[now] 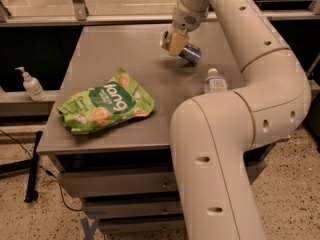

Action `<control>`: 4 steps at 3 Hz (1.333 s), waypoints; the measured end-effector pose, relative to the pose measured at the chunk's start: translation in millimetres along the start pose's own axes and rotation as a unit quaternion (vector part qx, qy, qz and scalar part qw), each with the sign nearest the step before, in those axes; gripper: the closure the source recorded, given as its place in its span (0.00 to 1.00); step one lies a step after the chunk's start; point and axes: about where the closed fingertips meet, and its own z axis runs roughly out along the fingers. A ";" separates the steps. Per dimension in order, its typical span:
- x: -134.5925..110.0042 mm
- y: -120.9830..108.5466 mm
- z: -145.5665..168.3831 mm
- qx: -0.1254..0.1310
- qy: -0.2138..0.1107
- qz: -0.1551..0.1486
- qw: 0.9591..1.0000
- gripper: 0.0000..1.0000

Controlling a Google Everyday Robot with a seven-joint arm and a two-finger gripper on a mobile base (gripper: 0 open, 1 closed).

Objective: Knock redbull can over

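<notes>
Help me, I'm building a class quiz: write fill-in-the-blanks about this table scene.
1. The hand hovers over the far side of the table, right beside the ___.
2. The snack bag near the table's front is coloured ___.
3. The bottle has a ___ cap.
Missing words: can; green; white.

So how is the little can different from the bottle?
The redbull can is silver-blue metal; the bottle is clear plastic with a white cap. The can looks tipped over; the bottle stands upright. The gripper is close beside the can, not the bottle. Both sit on the table.
</notes>
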 end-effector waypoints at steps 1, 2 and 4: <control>-9.6 3.6 3.7 -0.008 -0.016 -0.009 1.000 0.13; -14.5 7.0 6.7 -0.015 -0.026 -0.012 0.999 0.00; -16.7 11.4 8.0 -0.020 -0.036 -0.011 0.999 0.00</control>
